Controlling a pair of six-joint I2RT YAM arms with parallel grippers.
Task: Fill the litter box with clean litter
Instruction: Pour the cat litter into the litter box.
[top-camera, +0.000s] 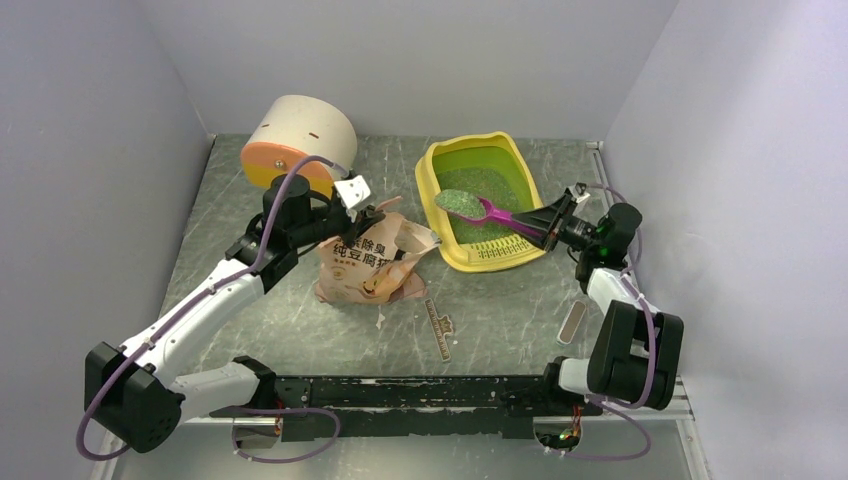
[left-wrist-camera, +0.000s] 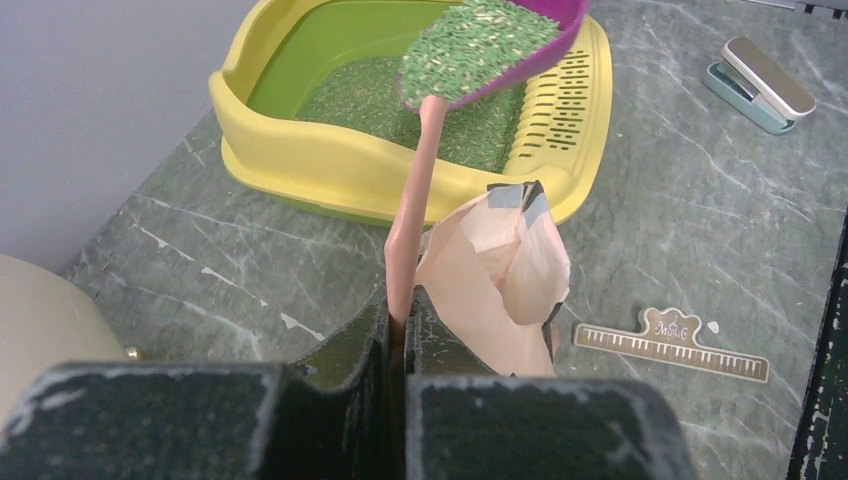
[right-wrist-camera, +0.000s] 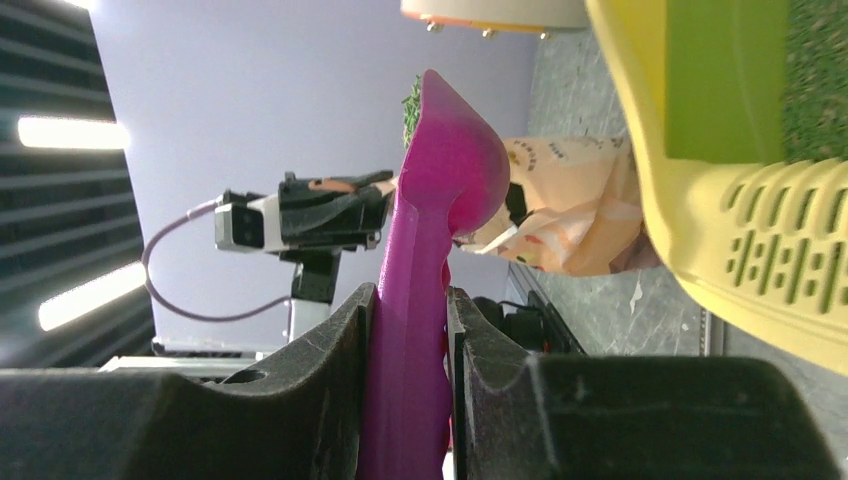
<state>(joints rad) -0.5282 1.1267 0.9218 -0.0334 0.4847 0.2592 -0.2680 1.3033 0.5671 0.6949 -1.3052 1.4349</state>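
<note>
The yellow litter box (top-camera: 432, 178) with its green pan stands at the back right, a layer of clean litter (top-camera: 492, 188) on its floor. My right gripper (top-camera: 553, 226) is shut on the handle of a magenta scoop (top-camera: 500, 214). The scoop hangs over the box, heaped with litter (top-camera: 458, 201). In the right wrist view the jaws (right-wrist-camera: 412, 292) squeeze the scoop's handle (right-wrist-camera: 408, 380). My left gripper (top-camera: 372, 217) is shut on the top edge of the pink litter bag (top-camera: 365, 266). Its wrist view shows the jaws (left-wrist-camera: 403, 302) pinching a strip of the bag (left-wrist-camera: 500, 290), the box (left-wrist-camera: 300, 150) beyond.
A cream-and-orange cylinder (top-camera: 300, 140) lies at the back left, close behind the left arm. A brown ruler-shaped clip (top-camera: 438, 328) lies in front of the bag. A small grey-topped item (top-camera: 573, 322) rests near the right arm's base. Walls close in on both sides.
</note>
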